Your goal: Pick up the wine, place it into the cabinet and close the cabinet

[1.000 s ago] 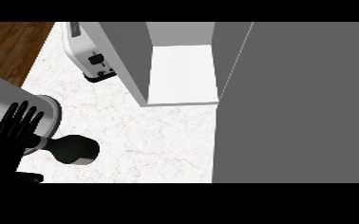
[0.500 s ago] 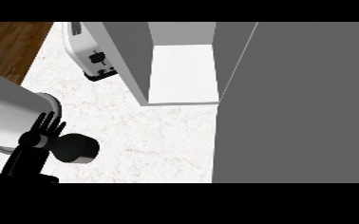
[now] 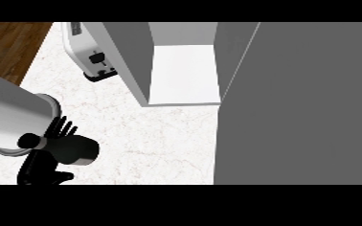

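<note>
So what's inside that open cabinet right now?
The open cabinet shows only a bare white shelf. Its side walls and the big grey door hide the rest. The wine stands on the counter by the left hand.

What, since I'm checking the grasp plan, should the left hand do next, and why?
Probably close the left hand round the wine bottle: its fingers are straight beside the bottle, not yet curled round it, and the cabinet already stands open.

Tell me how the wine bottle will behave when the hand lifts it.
The wine bottle looks round and dark with a smooth sheen, so it may slip and would likely roll if laid down. Seen from above it stands upright, so a sideways nudge from the left hand could tip it.
</note>
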